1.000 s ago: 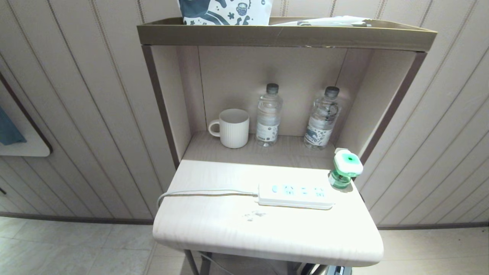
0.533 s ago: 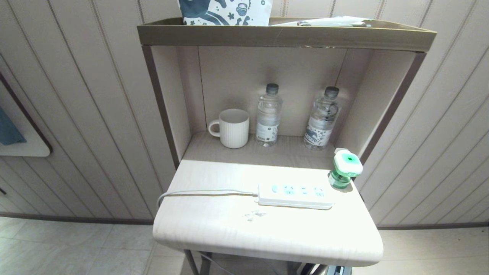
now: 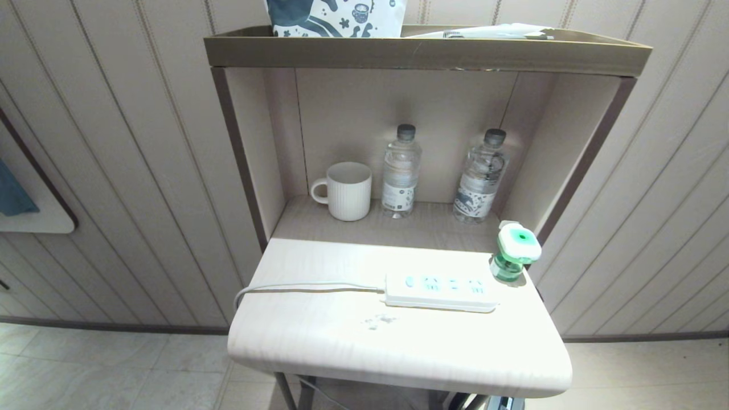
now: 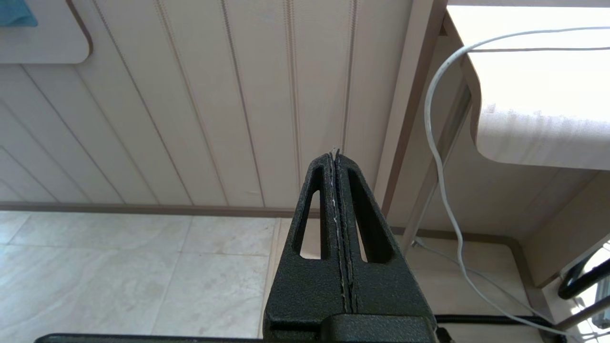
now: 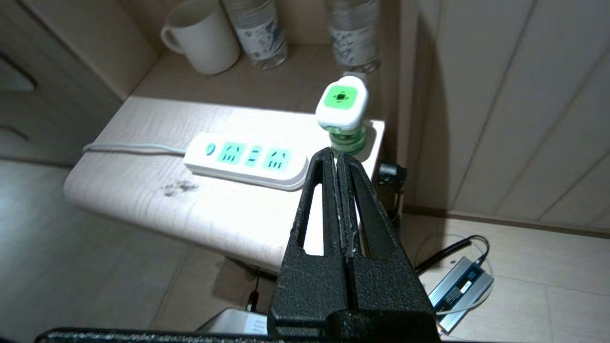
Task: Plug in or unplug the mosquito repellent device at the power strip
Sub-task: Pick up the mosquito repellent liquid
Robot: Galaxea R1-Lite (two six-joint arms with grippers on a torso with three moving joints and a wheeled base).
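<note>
The mosquito repellent device (image 3: pixel 515 250) (image 5: pixel 343 112), a white head with green trim over a green bottle, stands upright at the table's right edge, just beyond the right end of the power strip and not plugged in. The white power strip (image 3: pixel 439 290) (image 5: pixel 248 159) lies flat with its sockets empty and its cord (image 3: pixel 302 288) running left. My right gripper (image 5: pixel 336 155) is shut and empty, low off the table's front right corner, short of the device. My left gripper (image 4: pixel 335 153) is shut and empty, low at the table's left side. Neither arm shows in the head view.
In the shelf niche behind stand a white ribbed mug (image 3: pixel 347 191) and two clear water bottles (image 3: pixel 401 171) (image 3: pixel 479 175). The niche's right wall (image 3: pixel 575 165) rises close behind the device. A grey power adapter (image 5: pixel 460 288) with cables lies on the floor at the right.
</note>
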